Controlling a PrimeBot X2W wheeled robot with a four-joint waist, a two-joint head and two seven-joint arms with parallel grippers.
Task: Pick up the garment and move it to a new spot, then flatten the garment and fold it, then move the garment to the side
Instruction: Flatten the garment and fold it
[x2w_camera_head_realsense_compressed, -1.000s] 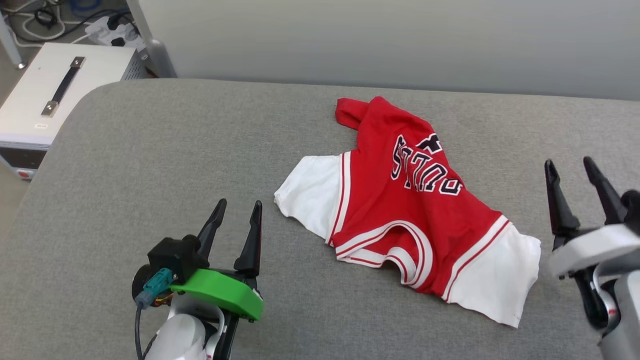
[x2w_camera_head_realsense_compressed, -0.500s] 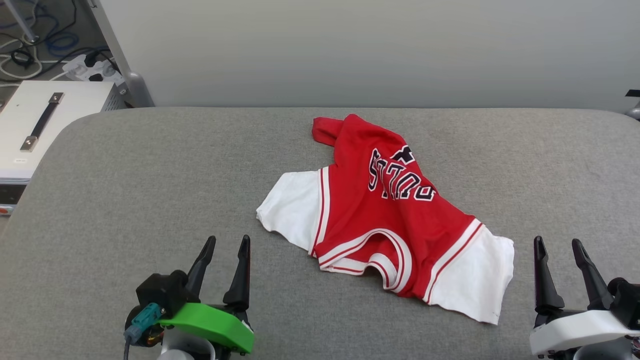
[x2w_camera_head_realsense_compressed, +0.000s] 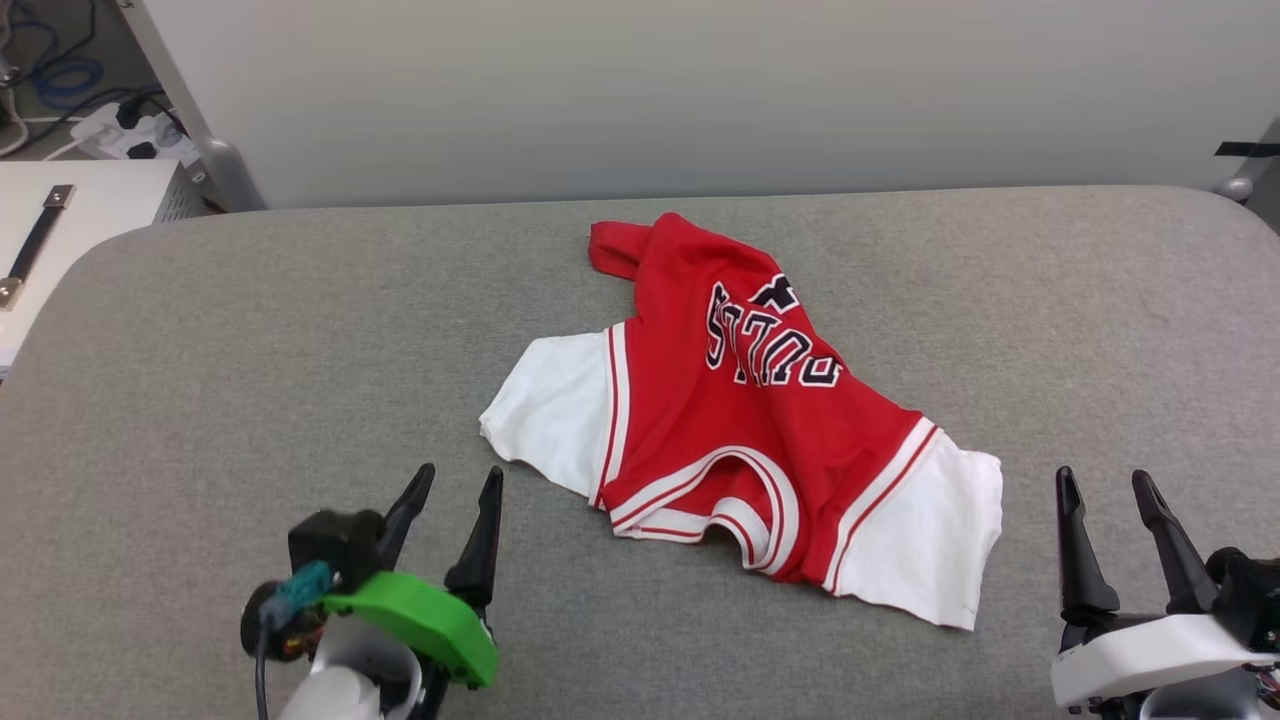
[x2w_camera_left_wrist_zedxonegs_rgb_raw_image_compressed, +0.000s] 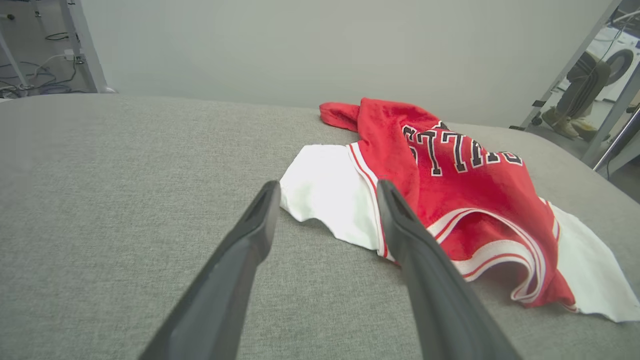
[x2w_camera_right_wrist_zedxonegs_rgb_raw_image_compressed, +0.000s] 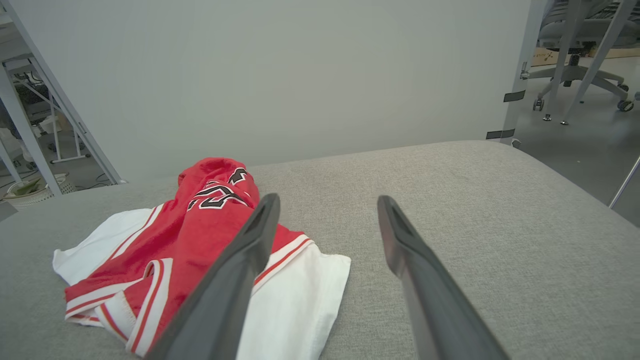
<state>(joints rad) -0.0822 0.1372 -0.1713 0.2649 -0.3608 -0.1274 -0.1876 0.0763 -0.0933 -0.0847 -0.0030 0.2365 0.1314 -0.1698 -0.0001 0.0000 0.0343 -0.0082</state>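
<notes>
Head view: garment (x2w_camera_head_realsense_compressed: 745, 420) crumpled mid-table (x2w_camera_head_realsense_compressed: 250, 340) (lettering up). Left gripper (x2w_camera_head_realsense_compressed: 462, 483), right gripper (x2w_camera_head_realsense_compressed: 1103, 483): both spread, empty, flanking it. Step: pickup, unstarted. Next probably needs a sleeve pinched.

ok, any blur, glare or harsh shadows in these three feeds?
Head view: even diffuse light, no glare, garment lettering sharp, only a soft shadow under its collar. Left wrist view: left tool fingers loom large and slightly soft, garment crisp. Right wrist view: same for the right tool; no glare.
</notes>
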